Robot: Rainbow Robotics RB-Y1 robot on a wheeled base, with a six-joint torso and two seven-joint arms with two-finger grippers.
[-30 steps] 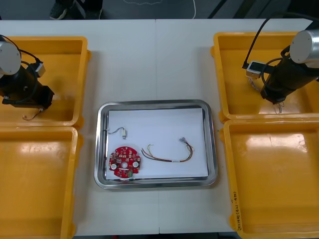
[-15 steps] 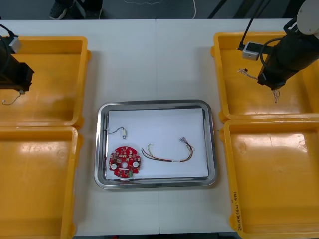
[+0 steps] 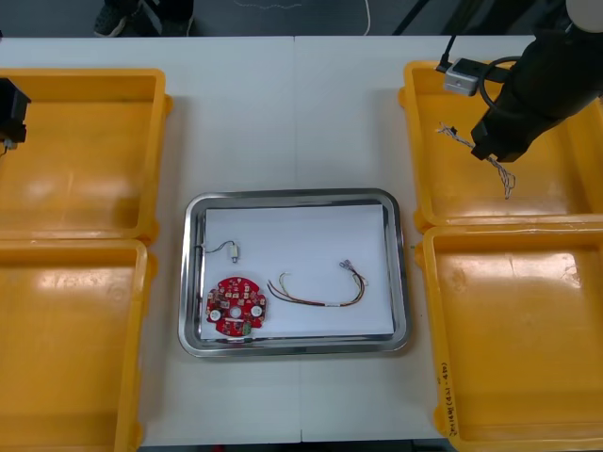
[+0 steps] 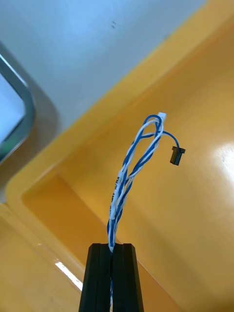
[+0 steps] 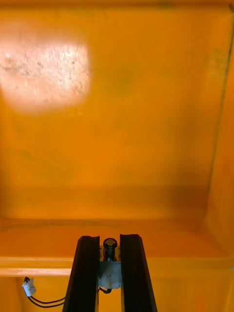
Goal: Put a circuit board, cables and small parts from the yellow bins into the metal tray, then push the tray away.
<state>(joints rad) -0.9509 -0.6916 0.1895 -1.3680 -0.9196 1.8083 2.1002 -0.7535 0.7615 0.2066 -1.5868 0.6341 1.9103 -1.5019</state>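
**Both arms are up out of the far bins, each carrying a load**

Your right fingers [image 4: 100,273] are clenched on a twisted blue and white cable [image 4: 127,178], which stands out past the tips and ends in a small black plug. A second ago that arm sat low in the yellow bin [image 3: 551,193] at 2 o'clock. It has since lifted and shifted toward the bin's inner wall, nearer the tray [image 3: 292,197].

Your left fingers [image 5: 87,273] grip a small metal part [image 5: 110,274] with a black cable [image 5: 29,288] hanging off it. That arm has drawn back to the table's 9 o'clock edge, over the left bin [image 3: 94,179].

I judge both loads ready to carry to the tray, where a circuit board [image 3: 236,306], a red and yellow cable [image 3: 316,294] and a second small part [image 3: 233,250] already lie.

From above, the left arm is mostly cut off, and the right arm's bulk covers its grip. I cannot tell what kind of part the left fingers hold.
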